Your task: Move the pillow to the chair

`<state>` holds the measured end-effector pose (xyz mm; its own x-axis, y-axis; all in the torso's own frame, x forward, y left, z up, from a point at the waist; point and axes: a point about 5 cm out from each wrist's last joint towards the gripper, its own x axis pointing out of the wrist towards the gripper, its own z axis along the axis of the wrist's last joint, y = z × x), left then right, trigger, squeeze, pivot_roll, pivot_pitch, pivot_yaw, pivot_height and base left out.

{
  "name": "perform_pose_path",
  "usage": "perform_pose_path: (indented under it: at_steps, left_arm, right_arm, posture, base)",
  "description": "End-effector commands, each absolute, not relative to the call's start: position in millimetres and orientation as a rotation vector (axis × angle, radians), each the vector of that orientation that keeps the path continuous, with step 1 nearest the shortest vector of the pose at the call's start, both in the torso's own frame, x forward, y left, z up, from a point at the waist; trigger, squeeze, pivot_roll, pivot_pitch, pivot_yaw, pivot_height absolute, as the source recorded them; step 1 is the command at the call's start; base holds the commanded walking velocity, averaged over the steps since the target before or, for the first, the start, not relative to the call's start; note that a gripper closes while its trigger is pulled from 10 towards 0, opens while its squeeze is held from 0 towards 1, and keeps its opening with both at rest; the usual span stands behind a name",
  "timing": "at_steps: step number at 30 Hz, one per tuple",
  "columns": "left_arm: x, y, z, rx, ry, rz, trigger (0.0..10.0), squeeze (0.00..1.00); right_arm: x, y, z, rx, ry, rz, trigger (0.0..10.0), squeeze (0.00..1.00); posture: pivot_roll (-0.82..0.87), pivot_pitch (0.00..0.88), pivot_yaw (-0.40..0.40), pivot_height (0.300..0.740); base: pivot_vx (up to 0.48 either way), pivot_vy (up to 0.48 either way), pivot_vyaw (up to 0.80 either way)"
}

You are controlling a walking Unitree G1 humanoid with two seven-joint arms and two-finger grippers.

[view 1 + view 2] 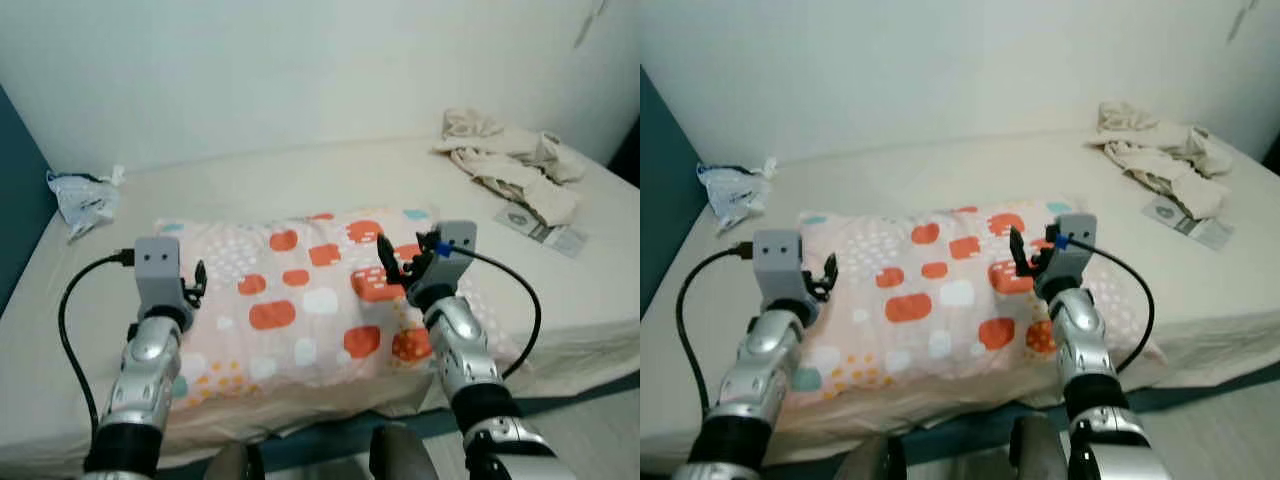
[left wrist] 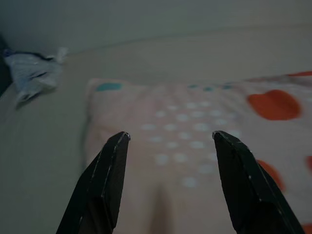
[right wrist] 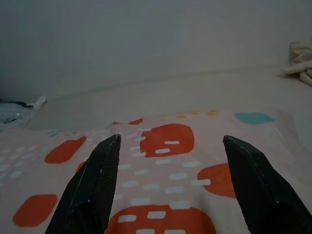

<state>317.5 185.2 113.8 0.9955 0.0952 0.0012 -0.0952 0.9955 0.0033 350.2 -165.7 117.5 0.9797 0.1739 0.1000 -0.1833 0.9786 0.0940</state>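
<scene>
A crumpled pile of cream cloth (image 1: 510,160) lies at the far right of the bed (image 1: 300,170), well apart from the pillow, with a flat printed packet (image 1: 540,225) just in front of it. At the far left edge sits a wrinkled plastic bag (image 1: 85,198), beside a dark teal wall. Nothing lies between either gripper and the pillow.

The pillow (image 1: 310,300) lies flat near the front edge of the bed, its long side running left to right. It is soft and rectangular, pale pink fabric printed with orange and white rounded blocks, a few teal ones, and small white dashes. The bed cover is plain beige and smooth, the wall behind white.

The left gripper (image 1: 194,282) hangs over the pillow's left end, and the right gripper (image 1: 402,263) over its right part; each has 2 black fingers spread wide with nothing between them. Whether the tips touch the fabric is hard to judge from the head views.

The left wrist view, dim and somewhat blurred, looks between its fingers (image 2: 105,180) at the pillow's teal-marked corner and the plastic bag beyond. The right wrist view shows its fingers (image 3: 92,187) framing a big orange block, with the cream cloth at the picture's edge. The head views add the silver arms and their black cables.
</scene>
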Motion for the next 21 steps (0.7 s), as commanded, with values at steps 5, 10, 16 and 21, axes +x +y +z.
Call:
perform_pose_path:
  at_steps: [5, 10, 16, 21]
  left_arm:
    - [313.9, 175.8, 111.9, 0.006, 0.015, 0.059, 10.0, 0.00]
    - [311.8, 170.9, 113.6, 0.015, 0.023, 0.038, 10.0, 0.00]
    - [309.8, 170.2, 111.2, 0.031, 0.032, 0.028, 10.0, 0.00]
    - [308.7, 172.4, 109.8, 0.031, 0.041, 0.032, 10.0, 0.00]
  right_arm:
    - [347.1, -158.4, 115.6, 0.108, -0.084, 0.190, 10.0, 0.00]
    - [344.3, -156.1, 113.8, 0.113, -0.072, 0.200, 10.0, 0.00]
    - [342.9, -156.1, 112.7, 0.119, -0.061, 0.204, 10.0, 0.00]
    - [342.1, -154.5, 111.3, 0.122, -0.053, 0.210, 10.0, 0.00]
  posture:
    - [-0.01, 0.025, -0.006, 0.677]
    - [-0.01, 0.026, -0.001, 0.702]
    - [-0.01, 0.021, -0.003, 0.732]
    - [-0.01, 0.020, -0.007, 0.740]
  base:
    - [0.000, 0.000, 0.00]
    - [0.000, 0.000, 0.00]
    - [0.000, 0.000, 0.00]
    - [0.000, 0.000, 0.00]
